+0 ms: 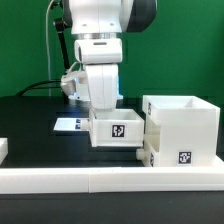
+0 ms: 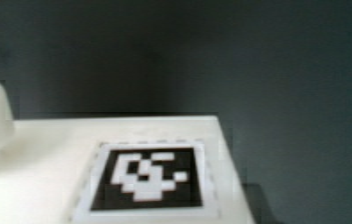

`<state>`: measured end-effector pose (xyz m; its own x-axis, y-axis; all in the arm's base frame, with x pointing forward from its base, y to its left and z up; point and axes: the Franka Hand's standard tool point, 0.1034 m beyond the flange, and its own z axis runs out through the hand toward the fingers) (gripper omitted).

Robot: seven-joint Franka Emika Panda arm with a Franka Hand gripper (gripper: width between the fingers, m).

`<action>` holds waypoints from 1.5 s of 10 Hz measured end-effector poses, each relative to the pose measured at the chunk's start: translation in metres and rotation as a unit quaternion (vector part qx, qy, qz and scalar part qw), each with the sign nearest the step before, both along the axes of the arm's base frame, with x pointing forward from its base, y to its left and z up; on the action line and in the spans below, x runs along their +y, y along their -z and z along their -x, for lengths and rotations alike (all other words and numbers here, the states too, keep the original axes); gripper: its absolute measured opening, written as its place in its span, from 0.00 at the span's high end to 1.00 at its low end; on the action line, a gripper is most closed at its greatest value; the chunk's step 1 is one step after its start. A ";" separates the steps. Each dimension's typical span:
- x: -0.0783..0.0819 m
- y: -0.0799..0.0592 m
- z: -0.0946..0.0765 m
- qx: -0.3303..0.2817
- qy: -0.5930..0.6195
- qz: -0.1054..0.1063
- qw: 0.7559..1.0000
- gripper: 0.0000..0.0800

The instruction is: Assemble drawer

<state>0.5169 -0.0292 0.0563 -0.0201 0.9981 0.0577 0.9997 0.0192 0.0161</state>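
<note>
Item 1, the arm: you see it descend from the top of the exterior view, white and bulky, its lower end meeting a tray. The end effector [image 1: 104, 108] sits at the tray's upper edge; its fingers are nearly closed, most likely pinching the tray wall.

Item 2, tray [image 1: 118, 131]: white, open-topped, with a black-and-white square tag [image 1: 119, 129] on the face toward you. It appears level and stands just beside the housing, on the exterior view's left of it. In the wrist view you get a blurred close look at a white panel [image 2: 84, 165] carrying a tag [image 2: 150, 178].

Item 3, housing [image 1: 182, 128]: taller white box, open at the top, tag [image 1: 184, 156] low on its front face, at the exterior view's right.

Item 4, marker board [image 1: 69, 125]: flat on the dark surface [image 1: 30, 125], behind the tray.

Item 5, border wall [image 1: 100, 180]: long, low, white, running along the front edge.
</note>
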 end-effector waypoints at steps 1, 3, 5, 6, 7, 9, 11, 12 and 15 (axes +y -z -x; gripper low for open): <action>0.000 0.002 -0.001 0.001 -0.001 -0.001 1.000 0.95; 0.007 -0.001 -0.011 -0.006 -0.005 -0.003 1.000 0.95; 0.011 -0.002 -0.019 -0.010 -0.006 -0.004 1.000 0.95; 0.014 -0.003 -0.021 -0.011 -0.004 -0.004 1.000 0.95; 0.015 -0.004 -0.023 -0.011 0.003 -0.005 1.000 0.95; 0.017 -0.002 -0.022 -0.009 0.007 -0.005 1.000 0.95; 0.017 0.000 -0.021 -0.007 0.011 -0.006 1.000 0.95; 0.018 0.001 -0.021 -0.006 0.013 -0.006 1.000 0.95; 0.018 0.002 -0.021 -0.012 0.004 -0.007 1.000 0.95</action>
<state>0.5375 -0.0112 0.0541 -0.0126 0.9973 0.0720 0.9992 0.0098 0.0393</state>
